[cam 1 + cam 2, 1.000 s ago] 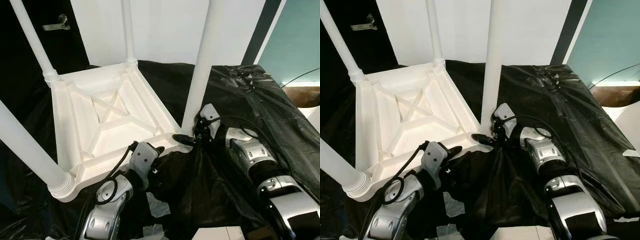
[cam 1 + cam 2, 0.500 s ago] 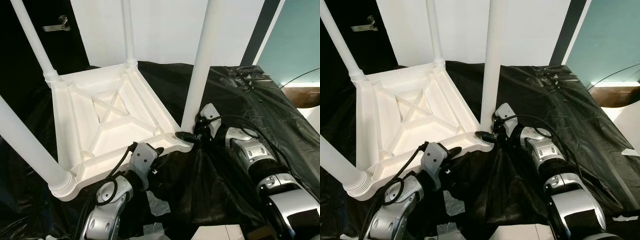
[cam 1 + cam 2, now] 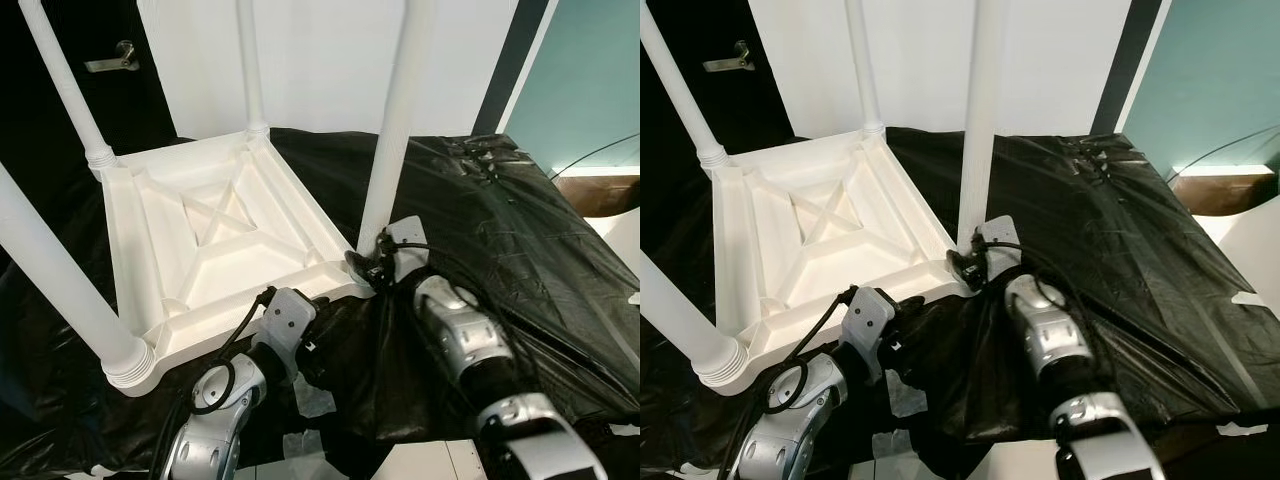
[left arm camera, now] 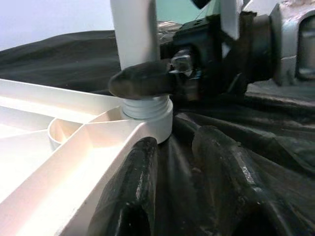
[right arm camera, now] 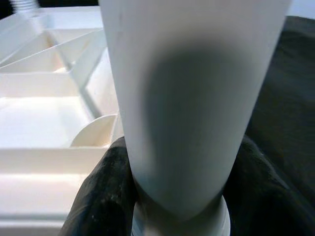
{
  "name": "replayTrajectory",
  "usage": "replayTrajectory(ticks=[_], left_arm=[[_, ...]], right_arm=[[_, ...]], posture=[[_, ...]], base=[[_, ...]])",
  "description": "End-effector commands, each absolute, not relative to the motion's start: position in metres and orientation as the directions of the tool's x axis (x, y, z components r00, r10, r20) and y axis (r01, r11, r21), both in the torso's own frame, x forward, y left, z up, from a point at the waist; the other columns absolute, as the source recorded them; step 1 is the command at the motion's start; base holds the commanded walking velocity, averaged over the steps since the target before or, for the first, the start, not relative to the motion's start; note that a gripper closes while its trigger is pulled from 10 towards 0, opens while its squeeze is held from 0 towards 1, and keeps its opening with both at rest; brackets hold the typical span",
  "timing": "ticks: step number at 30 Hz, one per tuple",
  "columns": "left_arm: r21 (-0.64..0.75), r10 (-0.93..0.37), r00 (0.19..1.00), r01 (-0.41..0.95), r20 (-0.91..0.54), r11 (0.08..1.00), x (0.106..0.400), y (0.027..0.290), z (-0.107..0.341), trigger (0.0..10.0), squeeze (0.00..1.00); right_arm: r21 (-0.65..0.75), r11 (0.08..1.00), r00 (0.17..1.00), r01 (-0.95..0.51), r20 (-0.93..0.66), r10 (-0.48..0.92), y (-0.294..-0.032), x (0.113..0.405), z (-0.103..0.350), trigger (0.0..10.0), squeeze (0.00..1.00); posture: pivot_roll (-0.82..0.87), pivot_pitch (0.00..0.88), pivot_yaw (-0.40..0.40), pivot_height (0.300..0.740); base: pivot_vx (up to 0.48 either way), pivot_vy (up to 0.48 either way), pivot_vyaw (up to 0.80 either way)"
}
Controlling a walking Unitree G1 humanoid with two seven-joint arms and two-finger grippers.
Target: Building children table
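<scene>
- Since a second ago the right claw [image 3: 368, 268] has turned about the base of the near-right leg [image 3: 392, 140]; before, it was already at that leg, with a finger across it. The whole view has also shifted slightly, so the camera moved too.
- White plastic children's table [image 3: 215, 250] lies upside down on the black plastic sheet [image 3: 520, 230], ribbed underside up with an X brace in the middle.
- Four white legs stand up from its corners: near-right leg, near-left leg [image 3: 60, 280], far-left leg [image 3: 65, 85], far-right leg [image 3: 250, 65].
- Near-right leg sits in its corner socket; threaded collar [image 4: 146, 105] visible just above the socket rim.
- Right claw clamped on the near-right leg just above the collar; right wrist view shows one black finger on each side of the leg [image 5: 194, 98], touching it.
- Left claw [image 3: 318, 300] low at the table's near edge, just beside that same corner, on the sheet; its fingers [image 4: 133, 196] are slightly apart, holding nothing, one tip against the table rim.
- Left wrist view looks at the right claw's finger [image 4: 142, 81] wrapped across the leg.
- Behind: white wall [image 3: 330, 60], black door with a metal handle [image 3: 110, 62] on the left, teal panel [image 3: 590, 70] on the right.
- Pale scraps of tape [image 3: 318, 400] on the sheet near the left arm.
</scene>
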State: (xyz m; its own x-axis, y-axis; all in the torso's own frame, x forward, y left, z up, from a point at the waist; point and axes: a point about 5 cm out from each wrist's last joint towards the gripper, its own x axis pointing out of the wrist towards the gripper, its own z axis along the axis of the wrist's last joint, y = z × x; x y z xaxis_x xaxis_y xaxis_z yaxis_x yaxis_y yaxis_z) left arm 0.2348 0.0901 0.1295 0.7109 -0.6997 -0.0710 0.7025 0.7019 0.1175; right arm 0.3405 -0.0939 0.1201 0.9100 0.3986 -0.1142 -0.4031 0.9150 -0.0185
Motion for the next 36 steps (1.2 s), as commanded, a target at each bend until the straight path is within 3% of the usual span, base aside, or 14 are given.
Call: replayTrajectory(ticks=[1, 3, 8, 16, 17, 19, 20, 24, 26, 30, 31, 33, 34, 36], left_arm=[[0.115, -0.648, 0.759, 0.651, -0.066, 0.75, 0.237, 0.092, 0.13, 10.0, 0.0], [0.117, -0.65, 0.757, 0.653, -0.066, 0.748, 0.237, 0.092, 0.13, 10.0, 0.0], [0.116, -0.648, 0.759, 0.65, -0.063, 0.751, 0.237, 0.092, 0.131, 10.0, 0.0], [0.116, -0.646, 0.761, 0.648, -0.06, 0.753, 0.239, 0.091, 0.131, 10.0, 0.0], [0.116, -0.644, 0.762, 0.646, -0.059, 0.754, 0.239, 0.091, 0.131, 10.0, 0.0], [0.115, -0.643, 0.764, 0.645, -0.057, 0.756, 0.24, 0.09, 0.131, 10.0, 0.0], [0.115, -0.642, 0.764, 0.644, -0.056, 0.756, 0.24, 0.09, 0.131, 10.0, 0.0], [0.113, -0.642, 0.765, 0.643, -0.055, 0.757, 0.239, 0.089, 0.131, 10.0, 0.0], [0.113, -0.64, 0.766, 0.642, -0.055, 0.759, 0.239, 0.09, 0.131, 10.0, 0.0], [0.114, -0.638, 0.768, 0.64, -0.055, 0.76, 0.24, 0.09, 0.131, 10.0, 0.0], [0.117, -0.637, 0.769, 0.638, -0.052, 0.761, 0.241, 0.09, 0.131, 10.0, 0.0], [0.118, -0.637, 0.77, 0.638, -0.051, 0.761, 0.242, 0.09, 0.132, 10.0, 0.0], [0.119, -0.636, 0.77, 0.637, -0.05, 0.762, 0.242, 0.09, 0.132, 10.0, 0.0], [0.118, -0.636, 0.771, 0.636, -0.048, 0.762, 0.242, 0.09, 0.133, 10.0, 0.0]], right_arm=[[-0.008, 0.961, 0.938, -0.276, -0.221, 0.267, -0.103, 0.334, 0.095, 10.0, 0.0], [0.023, 0.978, 0.953, -0.209, -0.218, 0.209, -0.1, 0.331, 0.095, 10.0, 0.0], [0.056, 0.973, 0.949, -0.224, -0.213, 0.231, -0.089, 0.325, 0.097, 10.0, 0.0], [0.042, 0.982, 0.961, -0.182, -0.203, 0.187, -0.094, 0.327, 0.104, 10.0, 0.0], [0.03, 0.983, 0.964, -0.182, -0.194, 0.185, -0.095, 0.327, 0.106, 10.0, 0.92], [0.023, 0.983, 0.966, -0.182, -0.184, 0.183, -0.096, 0.328, 0.108, 10.0, 0.92], [0.016, 0.982, 0.968, -0.186, -0.171, 0.186, -0.098, 0.329, 0.11, 10.0, 1.0], [0.024, 0.975, 0.964, -0.222, -0.142, 0.223, -0.103, 0.331, 0.115, 10.0, 1.0], [0.045, 0.941, 0.936, -0.334, -0.105, 0.337, -0.111, 0.333, 0.121, 10.0, 1.0], [0.042, 0.905, 0.901, -0.424, -0.082, 0.426, -0.117, 0.335, 0.125, 10.0, 1.0], [0.058, 0.862, 0.859, -0.503, -0.076, 0.507, -0.122, 0.34, 0.13, 10.0, 0.46], [0.063, 0.852, 0.848, -0.52, -0.075, 0.524, -0.123, 0.341, 0.131, 10.0, 0.46], [0.033, 0.838, 0.836, -0.544, -0.069, 0.545, -0.124, 0.343, 0.134, 10.0, 0.0], [0.003, 0.82, 0.818, -0.572, -0.075, 0.571, -0.126, 0.346, 0.136, 10.0, 0.0]], posture=[[0.15, 0.026, -0.037, 0.74], [0.15, 0.026, -0.038, 0.74], [0.15, 0.023, -0.041, 0.74], [0.15, 0.024, -0.051, 0.74], [0.15, 0.022, -0.053, 0.74], [0.15, 0.023, -0.055, 0.74], [0.15, 0.022, -0.056, 0.74], [0.15, 0.022, -0.057, 0.74], [0.15, 0.022, -0.06, 0.74], [0.15, 0.02, -0.062, 0.74], [0.15, 0.019, -0.064, 0.74], [0.15, 0.019, -0.064, 0.74], [0.15, 0.018, -0.065, 0.74], [0.15, 0.017, -0.065, 0.74]], base=[[0.0, 0.0, 0.0], [0.0, 0.0, 0.0], [0.0, 0.0, 0.0], [0.0, 0.0, 0.0], [0.0, 0.0, 0.0], [0.0, 0.0, 0.0], [0.0, 0.0, 0.0], [0.0, 0.0, 0.0], [0.0, 0.0, 0.0], [0.0, 0.0, 0.0], [0.0, 0.0, 0.0], [0.0, 0.0, 0.0], [0.0, 0.0, 0.0], [0.0, 0.0, 0.0]])
